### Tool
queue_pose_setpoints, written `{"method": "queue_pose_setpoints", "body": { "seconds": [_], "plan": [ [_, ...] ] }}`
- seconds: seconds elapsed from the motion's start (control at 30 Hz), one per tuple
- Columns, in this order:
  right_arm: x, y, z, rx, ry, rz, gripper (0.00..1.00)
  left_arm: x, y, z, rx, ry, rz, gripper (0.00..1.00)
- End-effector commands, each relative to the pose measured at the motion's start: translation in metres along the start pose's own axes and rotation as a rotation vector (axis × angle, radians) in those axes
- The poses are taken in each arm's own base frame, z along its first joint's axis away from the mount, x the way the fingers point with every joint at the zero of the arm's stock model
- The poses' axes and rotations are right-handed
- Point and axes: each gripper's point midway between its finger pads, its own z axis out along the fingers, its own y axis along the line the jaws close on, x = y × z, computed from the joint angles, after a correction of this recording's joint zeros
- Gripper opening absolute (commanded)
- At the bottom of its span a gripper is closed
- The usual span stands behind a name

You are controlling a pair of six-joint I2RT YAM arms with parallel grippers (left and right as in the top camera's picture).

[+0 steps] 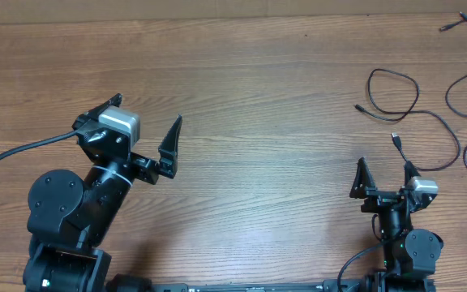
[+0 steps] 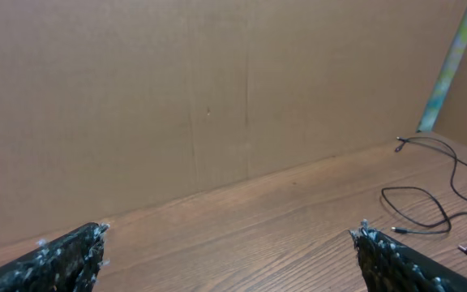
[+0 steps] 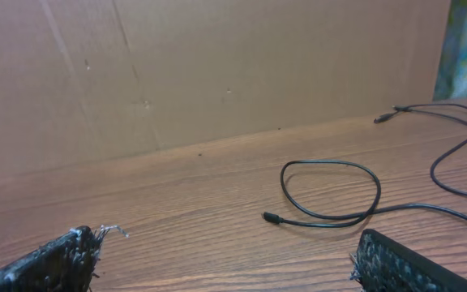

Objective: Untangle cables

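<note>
The thin black cables [image 1: 416, 97] lie as loose strands at the far right of the brown wooden table [image 1: 258, 97], well apart from the left arm and just beyond the right one. The left hand [image 1: 148, 109] is released, its jaws spread wide and holding nothing. The right hand [image 1: 384, 166] is the same, spread and bare.

The work looks far along, since most strands lie separate. One strand curls into a closed loop with its small plug end [image 3: 271, 217] pointing left, and the strands at the right edge run close together. I cannot tell whether those cross.

The right hand is the better placed. It should come down low on a single strand near a plug and draw it slowly toward the open middle of the table, watching that neighbouring strands do not drag along.

A plain cardboard wall [image 2: 217, 81] closes the far side. The thick black wire [image 1: 23, 150] feeding the left arm is not part of the job.
</note>
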Motion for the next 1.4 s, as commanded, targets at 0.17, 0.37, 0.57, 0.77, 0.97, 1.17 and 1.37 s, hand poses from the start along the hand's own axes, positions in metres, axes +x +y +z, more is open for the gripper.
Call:
{"method": "queue_pose_setpoints", "body": {
  "seconds": [0.17, 0.37, 0.57, 0.77, 0.97, 1.17, 1.37],
  "plan": [
    [0.001, -0.001, 0.0, 0.004, -0.005, 0.002, 1.0, 0.011, 0.039, -0.007, -0.204, 0.044, 0.017, 0.99],
    [0.001, -0.001, 0.0, 0.004, -0.005, 0.002, 1.0, 0.006, 0.05, -0.015, -0.214, 0.016, 0.001, 1.0],
    [0.001, -0.001, 0.0, 0.004, -0.005, 0.001, 1.0, 0.016, 0.062, -0.033, -0.28, -0.027, 0.007, 1.0],
    [0.001, -0.001, 0.0, 0.004, -0.005, 0.002, 1.0, 0.035, 0.061, -0.043, -0.298, -0.151, 0.046, 1.0],
    [0.001, -0.001, 0.0, 0.004, -0.005, 0.002, 1.0, 0.065, 0.06, -0.048, -0.306, -0.281, -0.001, 1.0],
    [0.001, -0.001, 0.0, 0.004, -0.005, 0.002, 1.0, 0.089, 0.06, -0.056, -0.311, -0.376, -0.111, 0.99],
    [0.001, -0.001, 0.0, 0.004, -0.005, 0.002, 1.0, 0.099, 0.059, -0.058, -0.309, -0.387, -0.11, 1.0]
  ]
}}
